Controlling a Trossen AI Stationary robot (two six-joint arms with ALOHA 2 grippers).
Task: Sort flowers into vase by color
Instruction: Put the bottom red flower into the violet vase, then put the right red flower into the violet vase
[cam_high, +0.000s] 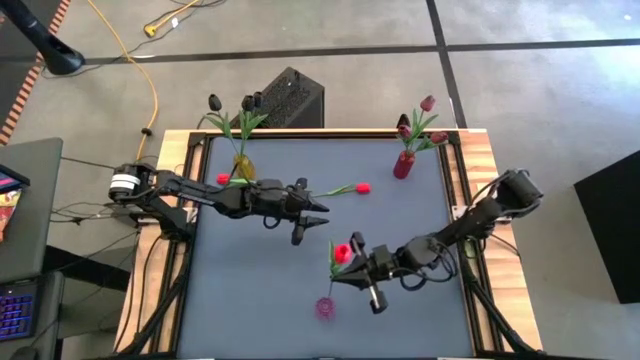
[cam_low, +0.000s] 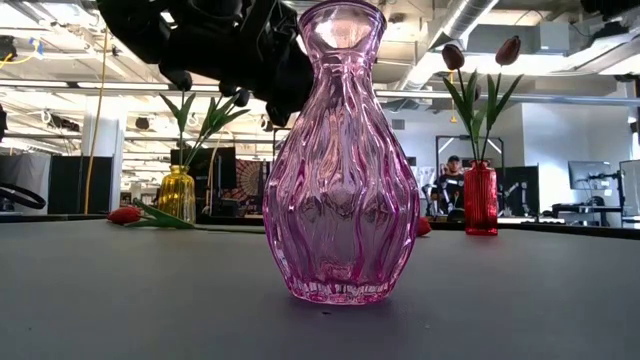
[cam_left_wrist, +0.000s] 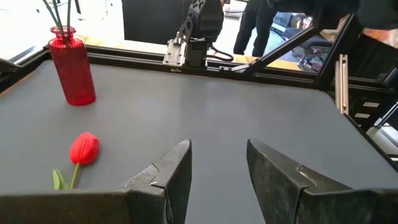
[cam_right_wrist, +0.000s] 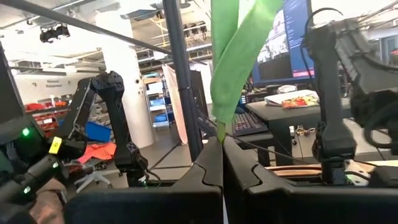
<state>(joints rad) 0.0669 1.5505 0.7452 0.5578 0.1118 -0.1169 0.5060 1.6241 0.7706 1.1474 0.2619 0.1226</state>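
On the grey worktop (cam_high: 260, 290), the ribbed pink glass vase (cam_high: 326, 306) stands empty at the near edge. Just behind it the right gripper (cam_high: 352, 272), clamped on a bright red tulip's green stem (cam_right_wrist: 219, 124), must carry the stem over that neck. The left gripper (cam_high: 312, 216) hovers with fingers apart beside another loose red tulip (cam_high: 361, 187). Farthest, the yellow vase (cam_high: 243, 166) and red vase (cam_high: 404, 163) hold dark tulips.
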